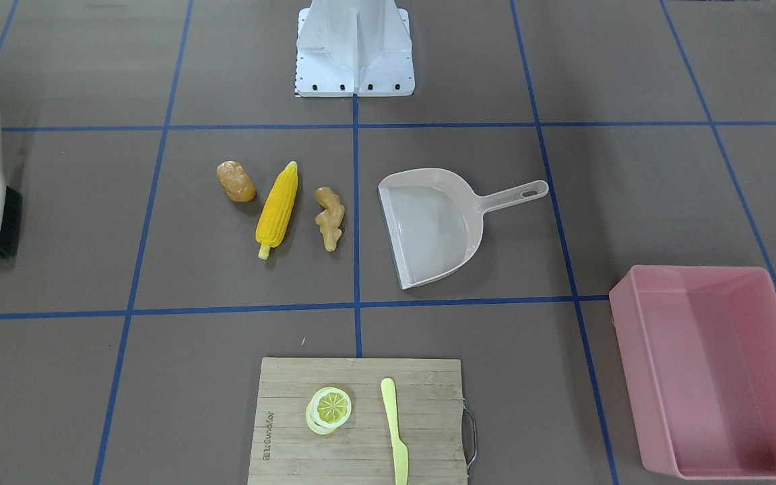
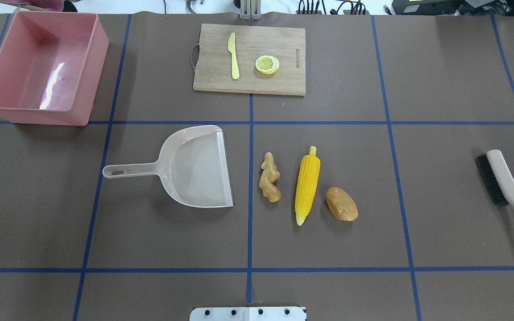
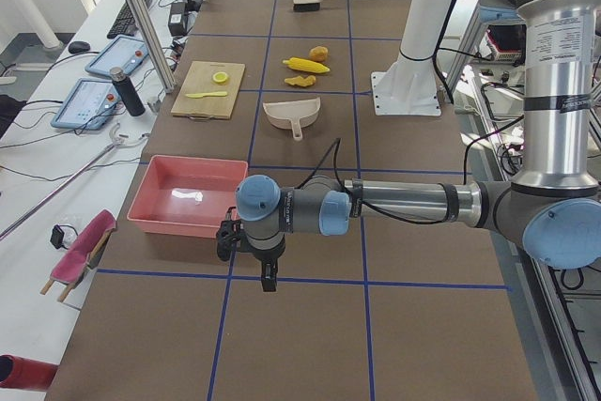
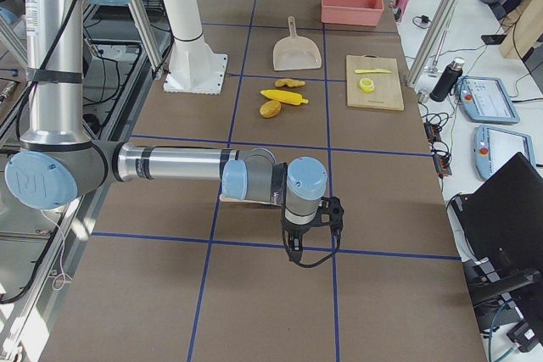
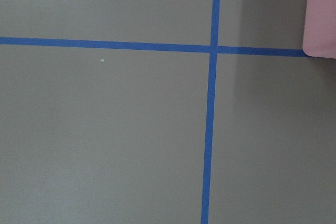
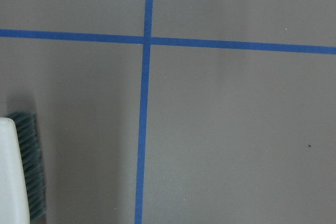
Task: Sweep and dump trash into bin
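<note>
The yellow corn cob (image 2: 308, 185) lies mid-table between the tan ginger root (image 2: 269, 177) and the brownish potato lump (image 2: 341, 203). The pink bin (image 2: 38, 113) stands at the far left corner and holds nothing. My left gripper (image 3: 269, 281) shows only in the exterior left view, hanging over the table beside the bin; I cannot tell whether it is open. My right gripper (image 4: 299, 256) shows only in the exterior right view, near the brush; I cannot tell its state either. A corner of the bin (image 5: 321, 14) shows in the left wrist view.
A beige dustpan (image 2: 194, 167) lies left of the ginger, mouth towards it. A brush (image 2: 502, 183) lies at the right edge and shows in the right wrist view (image 6: 16, 177). A wooden board (image 2: 248, 82) at the back holds a knife (image 2: 234, 55) and a lemon slice (image 2: 267, 64).
</note>
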Motion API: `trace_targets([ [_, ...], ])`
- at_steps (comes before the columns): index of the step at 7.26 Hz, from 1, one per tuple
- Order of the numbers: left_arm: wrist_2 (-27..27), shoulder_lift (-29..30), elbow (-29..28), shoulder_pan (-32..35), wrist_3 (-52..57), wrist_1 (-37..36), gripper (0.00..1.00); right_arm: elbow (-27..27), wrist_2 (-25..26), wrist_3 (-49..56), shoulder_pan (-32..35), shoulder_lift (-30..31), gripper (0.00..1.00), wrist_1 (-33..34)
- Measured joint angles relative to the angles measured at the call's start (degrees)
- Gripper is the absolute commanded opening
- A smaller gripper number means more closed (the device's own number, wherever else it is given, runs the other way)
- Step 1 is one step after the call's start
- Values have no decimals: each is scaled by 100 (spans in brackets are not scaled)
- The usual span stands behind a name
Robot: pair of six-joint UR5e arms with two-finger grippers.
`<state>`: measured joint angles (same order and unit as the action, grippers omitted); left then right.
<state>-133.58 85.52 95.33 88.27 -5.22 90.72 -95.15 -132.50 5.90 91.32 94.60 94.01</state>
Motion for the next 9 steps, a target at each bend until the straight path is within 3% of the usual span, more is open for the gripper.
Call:
trace_targets([
  [4, 5, 0, 3, 5, -10, 7, 99, -201, -16, -58, 0, 10, 100, -9],
  [9, -2, 9, 19, 6, -21, 7, 99, -674, -578, -281, -314, 510, 100, 30],
])
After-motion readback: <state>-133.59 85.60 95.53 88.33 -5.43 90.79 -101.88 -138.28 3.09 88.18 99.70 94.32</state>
